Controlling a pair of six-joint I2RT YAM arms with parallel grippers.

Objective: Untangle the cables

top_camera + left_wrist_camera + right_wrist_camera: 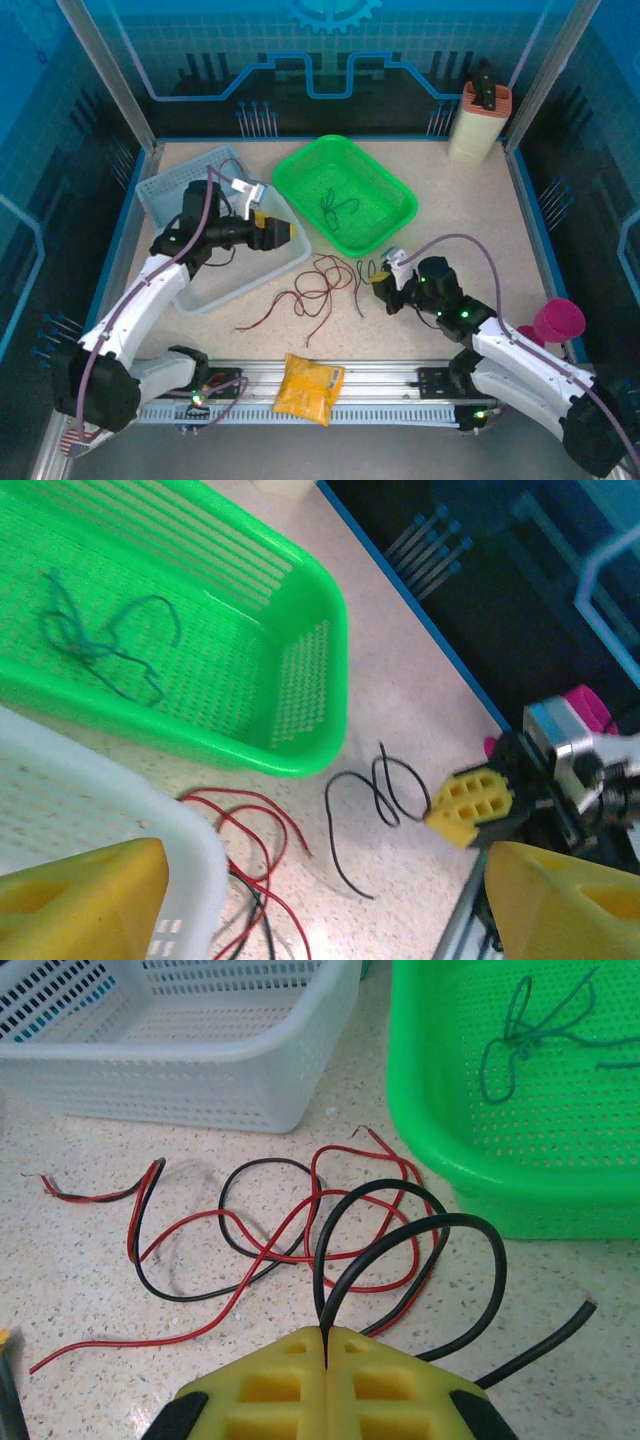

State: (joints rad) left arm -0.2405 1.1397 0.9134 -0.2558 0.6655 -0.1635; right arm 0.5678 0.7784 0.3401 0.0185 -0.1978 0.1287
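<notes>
— What do we see on the counter [80,1280]?
— Thin red and black cables [300,1222], tangled in loose loops. One black cable [462,1218] arches up in two loops, pinched in the right hand [326,1345].
— And the dark green cable [85,645]?
— We find it crumpled inside the green basket [300,660].

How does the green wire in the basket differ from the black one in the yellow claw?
The green cable lies loose inside the green basket; the black cable is out on the table, pinched in the shut right gripper. The green cable is bunched small; the black cable spreads in wide loops. Both are thin and bendy.
</notes>
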